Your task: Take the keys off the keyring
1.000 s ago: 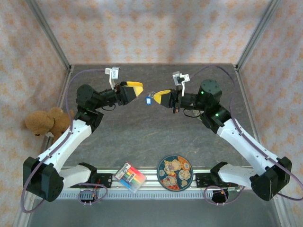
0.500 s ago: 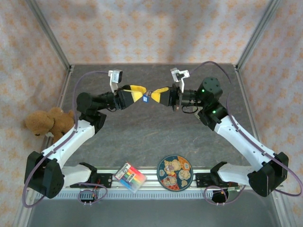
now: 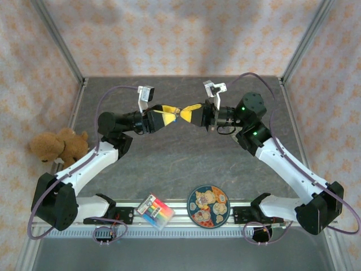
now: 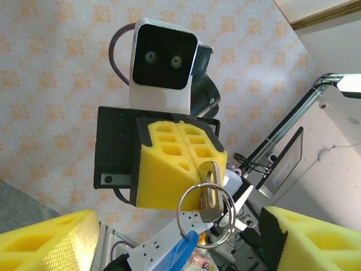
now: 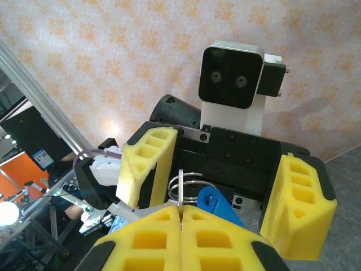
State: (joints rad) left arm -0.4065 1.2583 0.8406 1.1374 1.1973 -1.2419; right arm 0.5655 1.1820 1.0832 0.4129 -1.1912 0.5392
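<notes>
My right gripper [image 5: 181, 210] is shut on the shank of a small silvery key [image 4: 206, 186], held up above the table. The key's head is threaded on a thin metal ring [image 4: 208, 217], and the blue keyring tag [image 5: 217, 203] hangs from that ring. My left gripper [image 4: 179, 228] is open, its yellow fingers [image 5: 144, 169] standing either side of the ring and tag without touching them. In the top view the two grippers meet tip to tip, left [image 3: 169, 113] and right [image 3: 186, 112], over the far middle of the table.
A teddy bear [image 3: 59, 145] sits at the left table edge. A round patterned plate [image 3: 208, 206] and a colourful box [image 3: 155, 211] lie on the near rail. Metal frame posts [image 3: 62, 45] stand at the back corners.
My left gripper has moved right until its open fingers straddle the ring and tag. My right gripper rose slightly early on, then held still with the key.
</notes>
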